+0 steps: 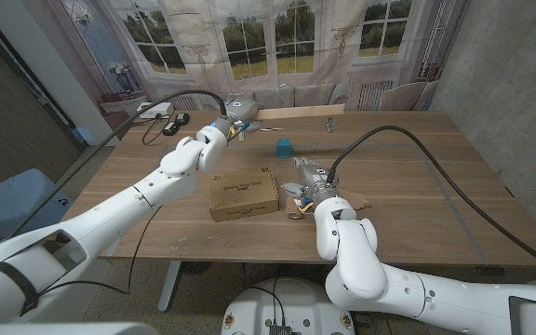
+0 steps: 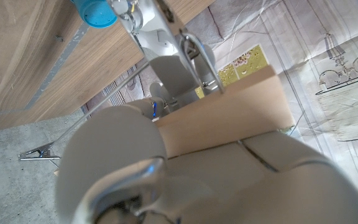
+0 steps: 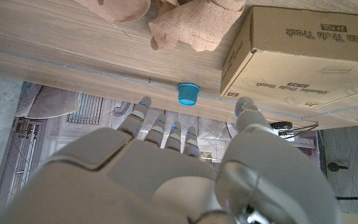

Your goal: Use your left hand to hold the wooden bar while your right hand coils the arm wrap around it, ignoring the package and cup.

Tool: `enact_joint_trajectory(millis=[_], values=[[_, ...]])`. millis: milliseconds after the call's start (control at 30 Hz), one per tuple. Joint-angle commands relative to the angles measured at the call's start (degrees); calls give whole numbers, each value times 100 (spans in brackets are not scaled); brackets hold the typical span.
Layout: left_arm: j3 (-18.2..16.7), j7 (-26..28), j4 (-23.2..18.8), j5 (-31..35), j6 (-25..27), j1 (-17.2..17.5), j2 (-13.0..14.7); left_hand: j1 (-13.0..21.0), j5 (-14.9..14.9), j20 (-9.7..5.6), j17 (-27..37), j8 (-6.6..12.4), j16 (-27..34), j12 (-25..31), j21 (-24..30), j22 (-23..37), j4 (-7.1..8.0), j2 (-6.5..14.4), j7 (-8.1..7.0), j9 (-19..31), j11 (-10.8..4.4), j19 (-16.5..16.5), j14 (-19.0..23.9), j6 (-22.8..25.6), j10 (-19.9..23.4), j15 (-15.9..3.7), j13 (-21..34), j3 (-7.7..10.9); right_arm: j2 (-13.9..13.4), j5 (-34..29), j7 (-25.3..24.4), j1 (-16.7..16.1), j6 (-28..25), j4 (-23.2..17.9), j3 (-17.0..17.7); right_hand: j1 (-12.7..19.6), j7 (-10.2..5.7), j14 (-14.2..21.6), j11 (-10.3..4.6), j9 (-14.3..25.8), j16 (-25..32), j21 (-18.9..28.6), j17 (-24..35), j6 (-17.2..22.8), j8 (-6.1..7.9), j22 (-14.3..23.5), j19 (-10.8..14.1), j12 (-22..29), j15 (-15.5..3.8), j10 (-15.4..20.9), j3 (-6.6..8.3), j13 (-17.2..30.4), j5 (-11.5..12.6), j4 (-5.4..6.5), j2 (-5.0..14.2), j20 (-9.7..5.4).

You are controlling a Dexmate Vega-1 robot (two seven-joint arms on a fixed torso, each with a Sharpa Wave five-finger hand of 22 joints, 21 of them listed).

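Left hand [image 1: 234,119] grips the bar [image 1: 296,113]; right hand [image 1: 311,179], empty and spread, must next grasp the wrap [image 3: 185,25].

White rounded arms, black cables, grey fingers [image 3: 166,127], blue-lit tips

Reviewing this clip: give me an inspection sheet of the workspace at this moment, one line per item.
Surface: wooden table, planked, mostly bare on the robot's right.
Job's things: wooden bar at the far edge, gripped by the left hand; arm wrap, pinkish, bunched on the table beneath the right hand.
Clutter: cardboard package near centre; blue cup beyond it.
Hands: right hand beside the package, fingers apart, holding nothing.
Cables: black cables arc over both arms.
Surroundings: printed window backdrop behind the table; metal clip at the far edge.
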Motion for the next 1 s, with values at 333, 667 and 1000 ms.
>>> enact_joint_trajectory(millis=[333, 667, 1000], values=[[33, 65, 92, -103, -13, -43, -13, -46, 11, -427, 9, 45, 61, 106, 82, -37, -4, 22, 29, -8, 9, -48, -51, 0, -20, -6, 9, 76, 1827, -4249, 3485, -1941, 3230, 897, 2192, 33, -5, -95, -31, 11, 15, 8, 10, -151, 22, -3, 1, 34, -58, -97, -103, 38, 72, 2, -252, -37], [46, 93, 137, -135, -18, -71, -26, -83, 5, -426, 7, 65, 93, 193, 134, -66, -7, 24, 15, -12, 16, -72, -51, -3, -19, -6, 14, 106, 2378, -4751, 3547, -2256, 4007, 1240, 2593, 178, -67, -205, -72, 16, 19, 6, 14, -418, 25, -5, -5, 15, -84, -345, -217, 44, 206, -3, -547, -71], [55, 96, 173, -169, -18, -80, -14, -114, 0, -425, 6, 82, 119, 236, 177, -97, -10, 26, 15, -18, 13, -88, -55, -3, -49, -7, -1, 134, 2585, -4910, 3567, -2330, 4247, 1469, 2699, 334, -107, -280, -106, 19, 18, 2, 16, -558, 37, -5, -18, 31, -123, -442, -262, 48, 294, 0, -667, -138]])
